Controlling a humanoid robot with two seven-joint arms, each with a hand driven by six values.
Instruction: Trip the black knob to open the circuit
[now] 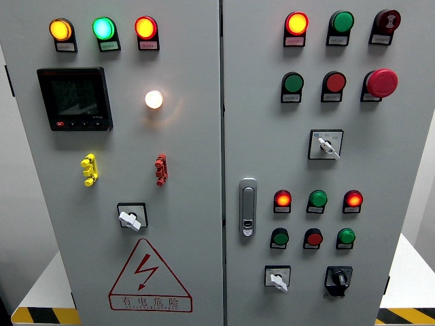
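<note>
A: Black knob (338,278) is sitting low on the right-hand door (408,170), bottom row, right of a white selector switch (277,278). Its pointer is angling down and slightly left.

B: Hands?

A: Neither robot hand is showing in the head view, so I cannot tell their state. Nothing is touching the knob.

B: What is lighting up?

A: On the left door (197,170), the top row is glowing amber (60,29), green (103,28) and orange-red (145,27). A white lamp (153,99) is shining beside the dark meter display (74,98). On the right door, a red lamp (296,23) is glowing at top, and two red lamps (283,199) are glowing in the row above the knob, with a green one between them.

B: Other landmarks?

A: A red mushroom button (382,82) is sitting upper right, a metal door latch (248,207) is standing near the seam, and a red warning triangle (149,278) is showing low on the left door.
</note>
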